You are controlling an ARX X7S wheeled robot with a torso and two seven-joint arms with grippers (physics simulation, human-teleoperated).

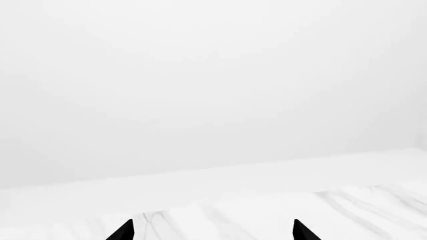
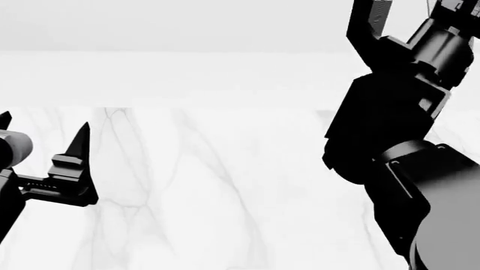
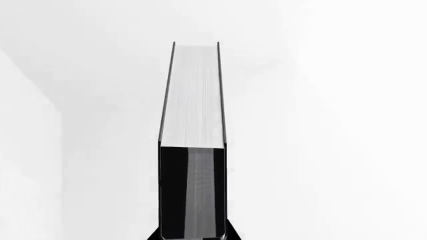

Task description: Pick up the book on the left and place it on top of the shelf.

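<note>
The book (image 3: 192, 100) is black-covered with white page edges. In the right wrist view it stands out straight from my right gripper (image 3: 193, 236), whose jaws are shut on its dark lower end. In the head view my right arm (image 2: 397, 112) is raised to the top right corner, where the gripper end is partly cut off by the frame. My left gripper (image 2: 44, 121) is open and empty, low at the left over the table. Its two black fingertips (image 1: 125, 231) stand wide apart in the left wrist view. The shelf is out of view.
A white marble table (image 2: 225, 185) with grey veins fills the lower part of the head view, and its far edge (image 1: 267, 172) meets a plain white wall (image 1: 200, 75). No other books show.
</note>
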